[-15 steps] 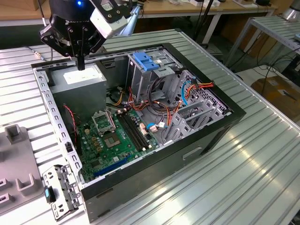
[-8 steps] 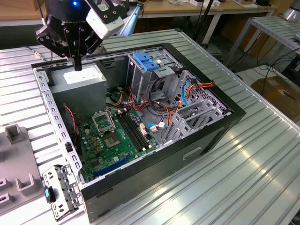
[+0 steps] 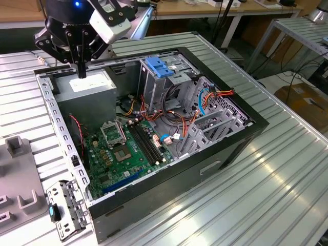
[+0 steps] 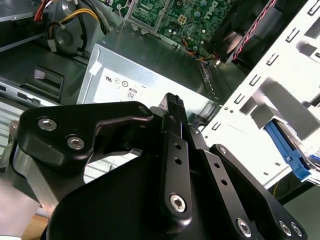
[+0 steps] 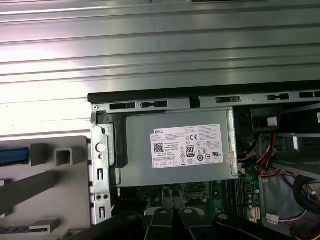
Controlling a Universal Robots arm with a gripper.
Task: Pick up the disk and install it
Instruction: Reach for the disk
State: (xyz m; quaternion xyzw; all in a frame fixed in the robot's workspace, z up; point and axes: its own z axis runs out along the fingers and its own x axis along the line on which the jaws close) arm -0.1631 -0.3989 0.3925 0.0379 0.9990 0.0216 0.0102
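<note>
My gripper (image 3: 81,72) hangs over the far left corner of the open computer case (image 3: 154,200) in the exterior view. It is just above the grey metal power supply box (image 3: 87,84) with its white sticker. The fingers look shut, tips together, and I see nothing between them. The second wrist view has one black finger (image 4: 173,102) pointing at the box's sticker (image 4: 125,90). In the first wrist view the same box (image 5: 177,152) lies straight below. The disk is at the right of the second wrist view.
A light-blue latch plate (image 3: 156,66) tops the metal drive cage at the case's far side. The green motherboard (image 3: 125,148) and loose cables fill the case floor. A grey fixture (image 3: 18,179) sits on the table left of the case, with the blue edge (image 5: 12,155) of the disk's caddy.
</note>
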